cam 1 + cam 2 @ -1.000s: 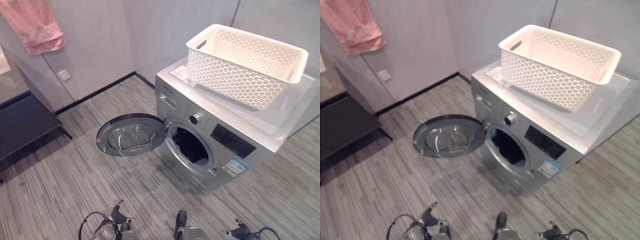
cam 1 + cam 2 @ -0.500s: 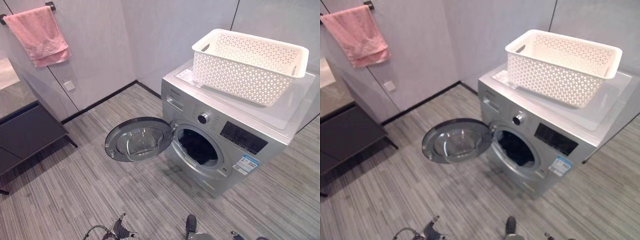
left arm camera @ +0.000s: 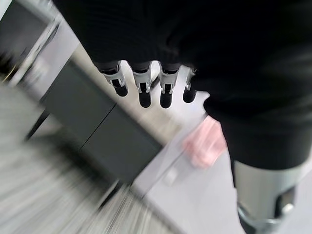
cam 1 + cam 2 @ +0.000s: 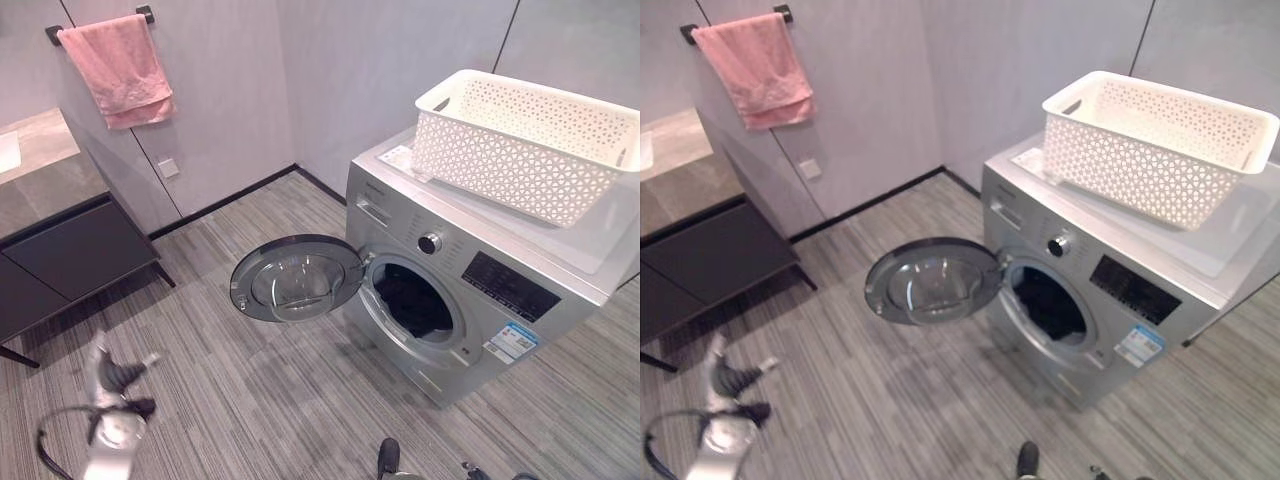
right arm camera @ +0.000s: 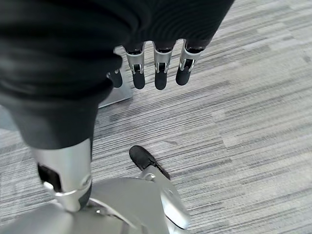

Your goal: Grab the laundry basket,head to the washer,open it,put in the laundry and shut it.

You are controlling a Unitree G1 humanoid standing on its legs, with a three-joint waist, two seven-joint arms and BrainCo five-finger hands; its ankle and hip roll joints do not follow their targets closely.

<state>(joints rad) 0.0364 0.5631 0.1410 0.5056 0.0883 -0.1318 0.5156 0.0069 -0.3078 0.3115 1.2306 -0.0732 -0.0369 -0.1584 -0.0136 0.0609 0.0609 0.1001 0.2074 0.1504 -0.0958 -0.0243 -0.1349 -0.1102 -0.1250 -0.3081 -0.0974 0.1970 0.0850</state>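
Observation:
The silver washer [image 4: 470,270] stands at the right with its round door [image 4: 297,278] swung wide open to the left. Dark laundry [image 4: 412,300] lies inside the drum. The white perforated laundry basket [image 4: 525,140] rests on top of the washer and looks empty. My left hand [image 4: 108,372] hangs low at the far left above the floor, well away from the door; in the left wrist view its fingers [image 3: 145,87] are straight and hold nothing. In the right wrist view my right hand [image 5: 161,61] hangs over the floor, fingers relaxed and empty.
A pink towel [image 4: 118,68] hangs on a wall rail at the upper left. Below it stands a dark cabinet [image 4: 60,255] with a stone counter. A wall socket [image 4: 168,167] sits low on the grey wall. Striped grey floor spreads before the washer.
The camera has shifted, so the washer and towel sit further right and lower. My left arm has swung out to the left. Door and basket have kept their places.

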